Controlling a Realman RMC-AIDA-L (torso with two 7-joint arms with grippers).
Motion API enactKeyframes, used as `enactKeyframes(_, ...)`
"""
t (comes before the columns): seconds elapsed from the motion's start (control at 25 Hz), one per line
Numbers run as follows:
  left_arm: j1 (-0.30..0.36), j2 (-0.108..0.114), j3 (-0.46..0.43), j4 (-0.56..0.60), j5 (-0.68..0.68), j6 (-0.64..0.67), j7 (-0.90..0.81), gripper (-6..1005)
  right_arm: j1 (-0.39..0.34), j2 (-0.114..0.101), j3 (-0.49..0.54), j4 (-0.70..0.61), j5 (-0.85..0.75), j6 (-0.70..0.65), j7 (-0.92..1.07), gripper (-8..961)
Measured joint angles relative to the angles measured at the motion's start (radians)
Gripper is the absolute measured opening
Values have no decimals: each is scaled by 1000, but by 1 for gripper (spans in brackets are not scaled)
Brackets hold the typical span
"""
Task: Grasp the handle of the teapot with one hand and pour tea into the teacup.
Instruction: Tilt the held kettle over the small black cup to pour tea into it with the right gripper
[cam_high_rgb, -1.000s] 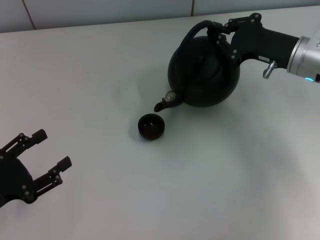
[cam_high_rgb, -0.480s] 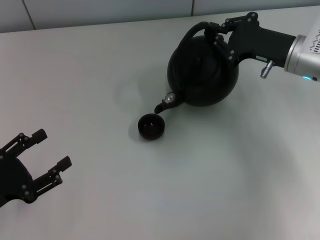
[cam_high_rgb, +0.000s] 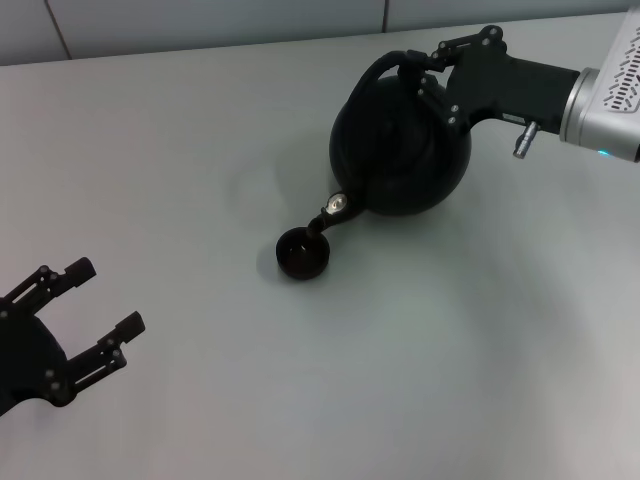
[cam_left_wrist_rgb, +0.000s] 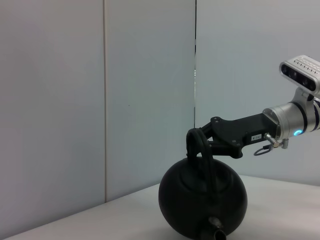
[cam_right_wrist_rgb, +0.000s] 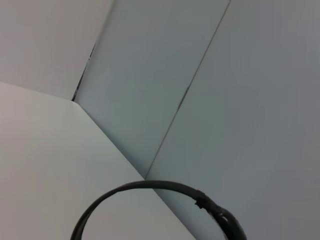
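Round matte black teapot (cam_high_rgb: 402, 150): tipped, spout just above cup, mid-table.
Right gripper (cam_high_rgb: 432, 68): clenched on arched black handle (cam_high_rgb: 385, 68).
Left gripper (cam_high_rgb: 85, 315): fingers spread, idle, well apart.
Tiny black bowl-shaped teacup (cam_high_rgb: 302, 253): beneath spout.

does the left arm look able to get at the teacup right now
Probably not cleanly. The left gripper sits open, low and well apart from the teacup, with bare table between, but the teapot, held by the right gripper, has its spout over the cup.
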Motion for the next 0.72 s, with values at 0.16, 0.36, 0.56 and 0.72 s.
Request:
enactKeyframes(0.16,0,0,0,-8,-8,1,5,790,0,0,-9,-10,0,0,0,94)
enactKeyframes(0.36,2,0,0,-9,-11,3,7,790,0,2,-15,-24,1,0,-6,94)
enactKeyframes(0.56,2,0,0,-8,-11,3,7,790,1,4,-16,-27,1,0,-20,94)
enactKeyframes(0.72,1,0,0,-8,-13,3,7,790,1,4,-33,-27,2,8,-29,94)
